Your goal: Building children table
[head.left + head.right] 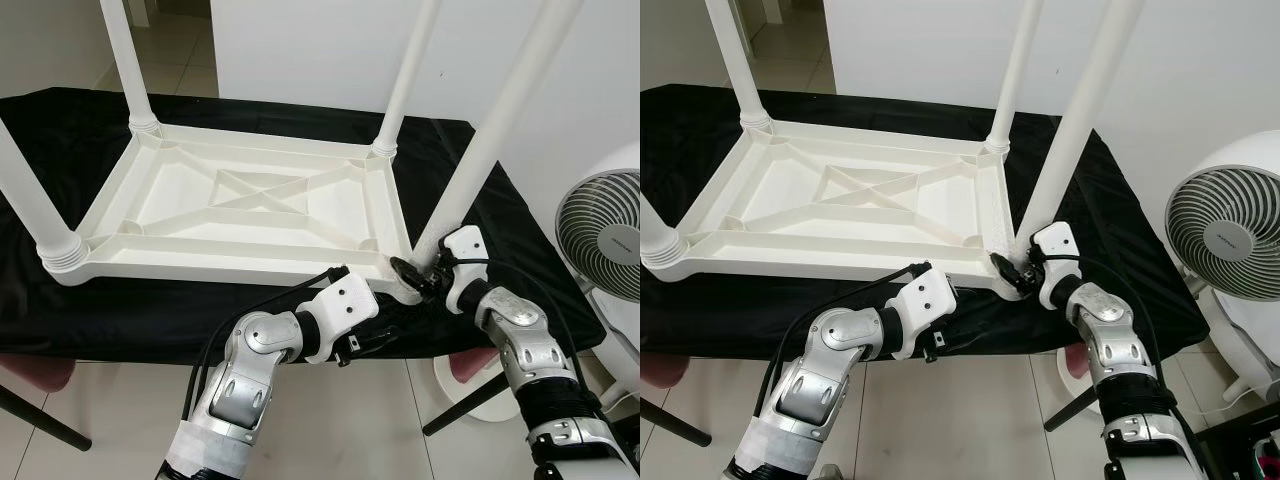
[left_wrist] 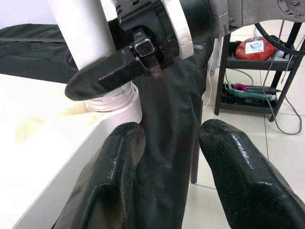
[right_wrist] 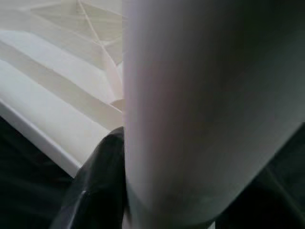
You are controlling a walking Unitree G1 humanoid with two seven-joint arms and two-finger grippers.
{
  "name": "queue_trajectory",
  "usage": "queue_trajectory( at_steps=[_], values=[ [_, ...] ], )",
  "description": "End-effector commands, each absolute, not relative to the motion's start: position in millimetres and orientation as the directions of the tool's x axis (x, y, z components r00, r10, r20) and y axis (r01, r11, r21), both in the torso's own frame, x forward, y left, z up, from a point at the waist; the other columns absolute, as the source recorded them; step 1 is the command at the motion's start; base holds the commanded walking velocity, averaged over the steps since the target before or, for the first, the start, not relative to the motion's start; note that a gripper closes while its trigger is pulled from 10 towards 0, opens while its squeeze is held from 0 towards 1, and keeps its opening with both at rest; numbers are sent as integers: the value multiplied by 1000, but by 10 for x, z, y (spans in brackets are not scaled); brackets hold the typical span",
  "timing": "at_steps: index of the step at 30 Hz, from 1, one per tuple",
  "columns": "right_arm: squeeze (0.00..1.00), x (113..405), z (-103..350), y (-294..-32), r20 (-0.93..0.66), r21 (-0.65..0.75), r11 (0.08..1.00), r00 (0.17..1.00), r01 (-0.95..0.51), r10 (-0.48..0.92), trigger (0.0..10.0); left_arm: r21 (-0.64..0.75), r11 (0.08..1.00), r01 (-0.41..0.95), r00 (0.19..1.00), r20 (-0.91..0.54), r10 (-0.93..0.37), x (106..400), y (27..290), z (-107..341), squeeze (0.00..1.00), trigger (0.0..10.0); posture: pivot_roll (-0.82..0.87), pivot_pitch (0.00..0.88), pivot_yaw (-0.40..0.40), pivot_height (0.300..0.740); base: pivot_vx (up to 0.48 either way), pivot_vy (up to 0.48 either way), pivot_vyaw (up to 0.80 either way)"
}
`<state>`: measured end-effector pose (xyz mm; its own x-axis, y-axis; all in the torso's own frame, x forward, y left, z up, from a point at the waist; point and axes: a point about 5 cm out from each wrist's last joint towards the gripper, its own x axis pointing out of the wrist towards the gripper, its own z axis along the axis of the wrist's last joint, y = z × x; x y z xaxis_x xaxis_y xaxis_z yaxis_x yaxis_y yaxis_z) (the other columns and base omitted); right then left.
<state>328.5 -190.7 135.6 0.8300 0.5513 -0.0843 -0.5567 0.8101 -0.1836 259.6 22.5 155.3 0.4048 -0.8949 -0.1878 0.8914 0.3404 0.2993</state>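
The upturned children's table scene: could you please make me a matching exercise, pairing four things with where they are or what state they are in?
Things:
1. right claw
2. left claw
3. white fan
4. black cloth

Places or states:
A. standing on the floor at the robot's right
B. spread under the upturned white table
C. closed around the base of the near right table leg
D. open, held low beside the table's near right corner

Pairs: 1-C, 2-D, 3-A, 4-B

Silver arms, white wrist housings, black cables
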Motion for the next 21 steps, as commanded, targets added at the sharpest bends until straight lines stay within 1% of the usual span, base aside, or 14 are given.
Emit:
queue_trajectory(
  at_steps=[1,6,8,10,11,12,13,14,15,17,20,21],
  values=[
    [0,3255,1232,-1897,-149,-170,795,813,-582,563,0,301,562,771,607,-80,-790,2677,167,1611,0,10000,106,27,-86,740,0,0,0],
    [0,3259,1235,-1948,-134,-160,828,843,-537,521,0,301,560,772,606,-80,-791,2677,171,1611,0,10000,101,31,-83,740,0,0,0],
    [0,3280,1231,-1989,-127,-173,861,878,-478,461,0,301,560,772,605,-81,-792,2676,173,1610,0,10000,100,34,-81,740,0,0,0],
    [0,3280,1231,-1989,-127,-173,861,878,-478,461,0,301,560,772,605,-81,-792,2676,173,1610,0,10000,100,34,-81,740,0,0,0],
    [0,3307,1231,-2029,-112,-174,897,914,-405,391,0,301,559,773,605,-81,-792,2674,175,1608,0,10000,98,36,-81,740,0,0,0],
    [0,3307,1231,-2029,-112,-174,897,914,-405,391,0,301,559,773,605,-81,-792,2674,175,1608,0,10000,98,36,-81,740,0,0,0],
    [0,3318,1230,-2036,-99,-161,919,933,-359,347,0,300,559,773,605,-82,-792,2672,176,1605,0,10000,98,38,-81,740,0,0,0],
    [0,3318,1230,-2036,-99,-161,919,933,-359,347,0,300,559,773,605,-82,-792,2672,176,1605,0,10000,98,38,-81,740,0,0,0],
    [0,3324,1224,-2039,-90,-149,938,949,-312,302,0,300,559,773,605,-82,-792,2671,177,1605,0,10000,99,38,-81,740,0,0,0],
    [0,3324,1224,-2039,-90,-149,938,949,-312,302,0,300,559,773,605,-82,-792,2671,177,1605,0,10000,99,38,-81,740,0,0,0],
    [0,3338,1193,-2049,-84,-97,978,981,-184,177,0,299,560,773,606,-83,-791,2674,181,1604,0,10000,100,39,-80,740,0,0,0],
    [0,3338,1193,-2049,-84,-97,978,981,-184,177,0,299,560,773,606,-83,-791,2674,181,1604,0,10000,100,39,-80,740,0,0,0]
  ],
)
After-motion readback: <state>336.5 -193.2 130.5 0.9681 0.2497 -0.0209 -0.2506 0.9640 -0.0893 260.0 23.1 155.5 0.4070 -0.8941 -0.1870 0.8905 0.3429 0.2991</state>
